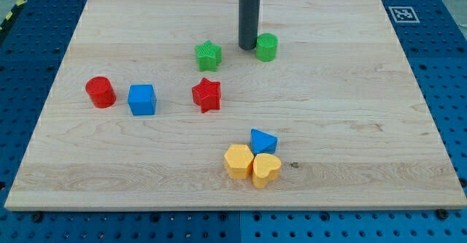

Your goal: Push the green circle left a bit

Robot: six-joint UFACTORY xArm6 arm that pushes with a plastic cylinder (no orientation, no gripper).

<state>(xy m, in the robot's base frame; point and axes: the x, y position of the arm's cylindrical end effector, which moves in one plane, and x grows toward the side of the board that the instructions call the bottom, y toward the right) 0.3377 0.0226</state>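
- Camera view showed my tip [248,48] just left of the green circle [266,47], toward the surface's [350,141] top.
- No fingers existed; it was a bare rod.
- Pushing left probably required circling to the circle's right side first, avoiding the green star [208,55].

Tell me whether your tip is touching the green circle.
Cannot tell: in the camera view my tip sits just left of the green circle, with no plain gap or contact.
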